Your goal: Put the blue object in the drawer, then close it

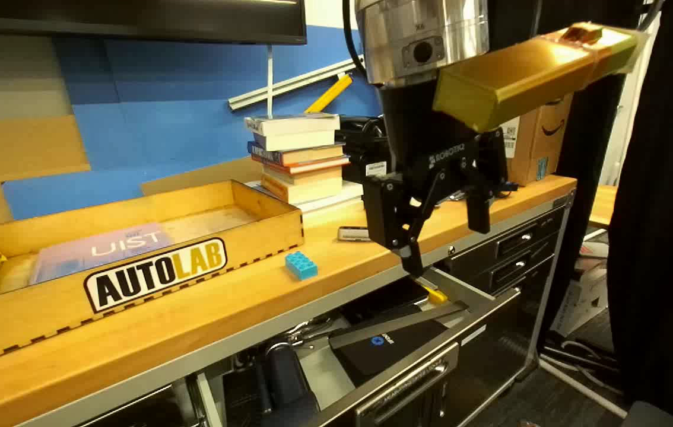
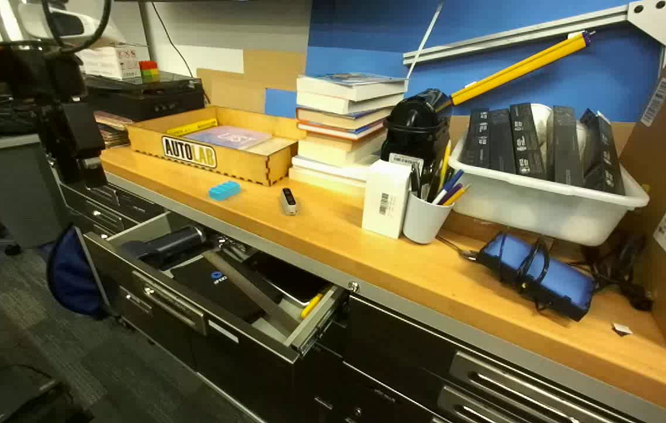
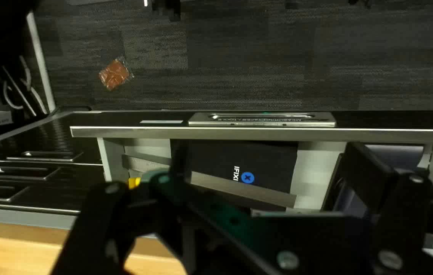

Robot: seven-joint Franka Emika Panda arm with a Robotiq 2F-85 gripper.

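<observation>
Under the front edge of your one long wooden worktop [image 2: 321,235], one wide, shallow black metal drawer [image 2: 256,342] stands pulled out.
One shallow wooden tray [image 1: 265,242] lettered AUTOLAB sits near that edge; your one black gripper [image 1: 445,249] has its two fingers [image 1: 479,207] spread wide, the drawer's inside showing between them in the wrist view; one small light-blue studded block [image 1: 301,265] lies on the worktop, near the front edge, beside one front corner of the tray.

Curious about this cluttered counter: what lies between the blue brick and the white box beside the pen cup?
A small black and silver gadget on the wooden counter. An exterior view shows it between the blue brick and the white box.
</observation>
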